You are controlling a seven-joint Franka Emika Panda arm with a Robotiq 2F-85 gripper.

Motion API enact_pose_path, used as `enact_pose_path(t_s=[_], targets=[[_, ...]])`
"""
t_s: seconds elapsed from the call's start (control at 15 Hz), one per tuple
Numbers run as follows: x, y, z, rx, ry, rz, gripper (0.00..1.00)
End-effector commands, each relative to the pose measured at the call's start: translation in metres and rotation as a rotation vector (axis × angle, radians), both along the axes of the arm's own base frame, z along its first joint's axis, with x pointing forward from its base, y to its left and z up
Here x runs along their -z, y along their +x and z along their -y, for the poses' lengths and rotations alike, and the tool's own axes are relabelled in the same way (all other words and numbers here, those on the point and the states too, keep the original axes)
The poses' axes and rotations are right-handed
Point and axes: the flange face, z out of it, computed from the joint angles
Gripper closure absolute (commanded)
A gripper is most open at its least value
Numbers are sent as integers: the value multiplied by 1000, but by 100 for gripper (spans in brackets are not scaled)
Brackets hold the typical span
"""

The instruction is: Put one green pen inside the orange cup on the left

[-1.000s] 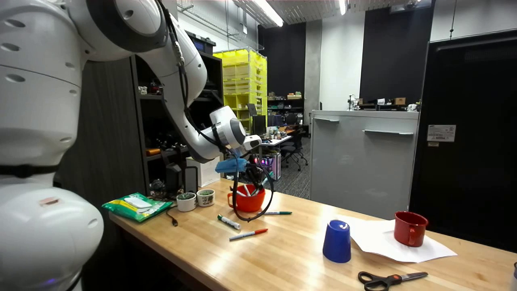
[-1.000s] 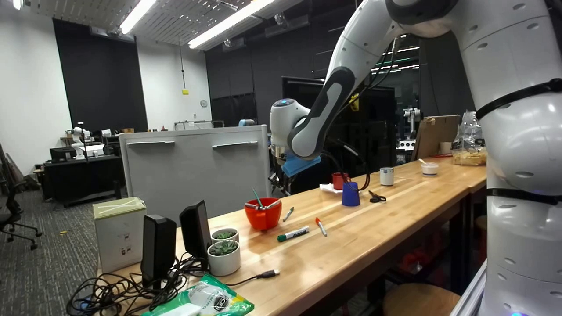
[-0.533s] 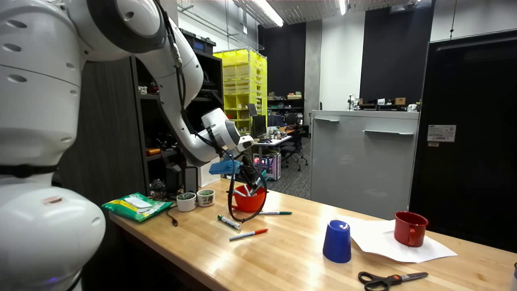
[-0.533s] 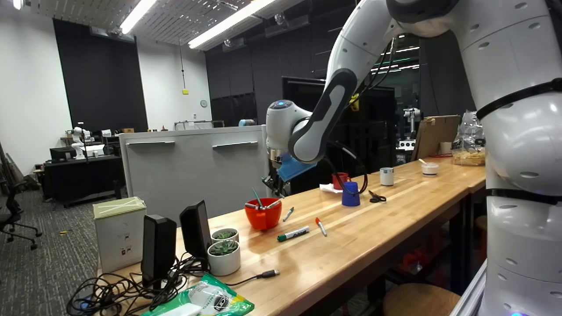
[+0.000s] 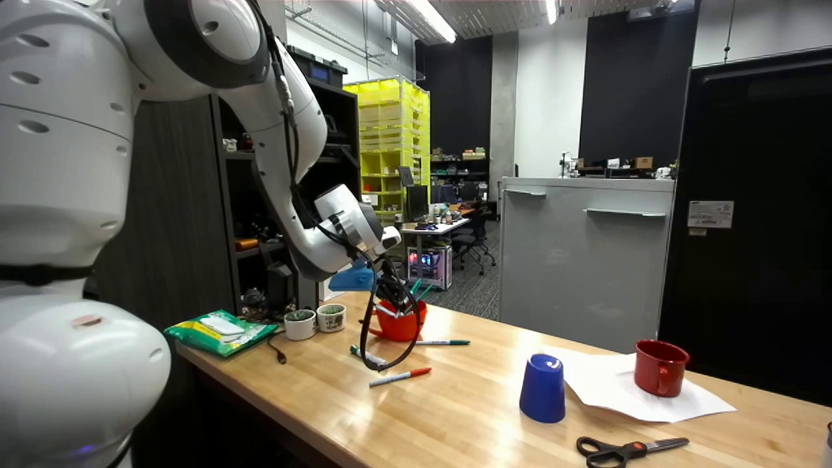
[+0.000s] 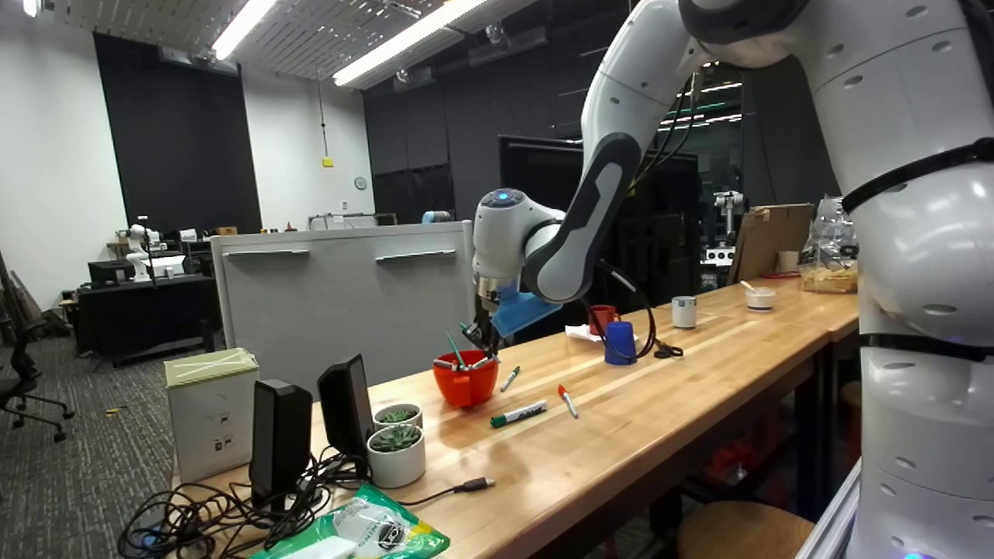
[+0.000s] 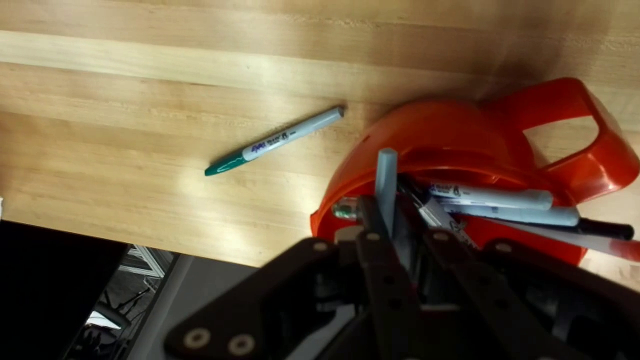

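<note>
The orange cup (image 5: 398, 327) stands on the table with several pens in it; it also shows in an exterior view (image 6: 466, 387) and the wrist view (image 7: 430, 130). My gripper (image 7: 400, 220) is shut on a green pen, whose pale body (image 7: 386, 177) sticks out from between the fingers, over the cup's rim and mouth. Its green cap end shows beside the gripper in an exterior view (image 5: 415, 286). The gripper (image 6: 491, 349) is at the cup's mouth, tilted. Whether the held pen touches the cup is hidden. Another green-capped pen (image 7: 275, 141) lies on the table beside the cup.
A thick green marker (image 6: 519, 414) and a red-orange pen (image 6: 568, 402) lie near the cup. A blue cup (image 5: 543, 389), a dark red cup (image 5: 662, 368) on white paper and scissors (image 5: 627, 450) are farther along. Potted succulents (image 6: 396, 458) and speakers (image 6: 279, 439) stand near the cup.
The gripper has moved down and closer over the orange cup, carrying the green pen with it. The cup and the pens on the table have not moved.
</note>
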Motion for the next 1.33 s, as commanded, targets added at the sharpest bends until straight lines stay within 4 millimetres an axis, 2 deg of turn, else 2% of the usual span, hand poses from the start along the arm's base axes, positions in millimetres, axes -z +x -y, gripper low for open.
enact_pose_path(t_s=[0.0,0.27,0.8,1.27], targets=[[4,-3,0,6,0,37,97],[7,-2,-1,7,-9,58,97],[-4,4,-25,-23,-5,73,97],[-11,32,-30,-38,-20,100,97]])
